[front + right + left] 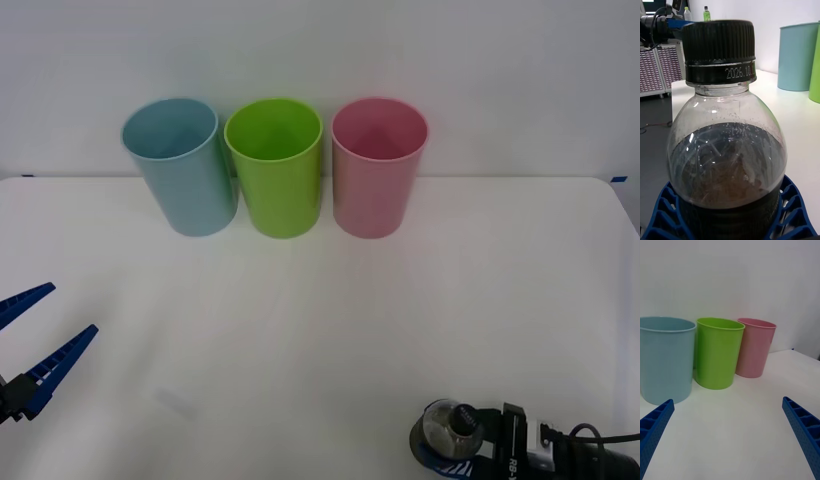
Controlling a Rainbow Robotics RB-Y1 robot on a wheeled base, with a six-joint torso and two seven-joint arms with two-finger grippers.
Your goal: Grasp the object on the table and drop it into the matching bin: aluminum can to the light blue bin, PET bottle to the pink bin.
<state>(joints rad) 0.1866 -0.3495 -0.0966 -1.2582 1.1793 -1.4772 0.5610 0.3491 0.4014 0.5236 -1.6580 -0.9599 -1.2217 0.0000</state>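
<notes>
Three tall plastic cups, pale blue, lime green and pink, line the upper white desk. Lower right, the right claw grips a small dark-capped clear bottle; lower left, the left claw gapes.

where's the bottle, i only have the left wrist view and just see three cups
Observer: The PET bottle is at the table's near edge on the robot's right, held between the blue fingers of the right hand.
Operator: is the left hand anywhere near it
Observer: No. The left hand hovers open at the far left of the front view.
Operator: how's the path to the pink bin
Observer: The pink bin stands rightmost in the row at the far edge, with bare table between it and the bottle.
</notes>
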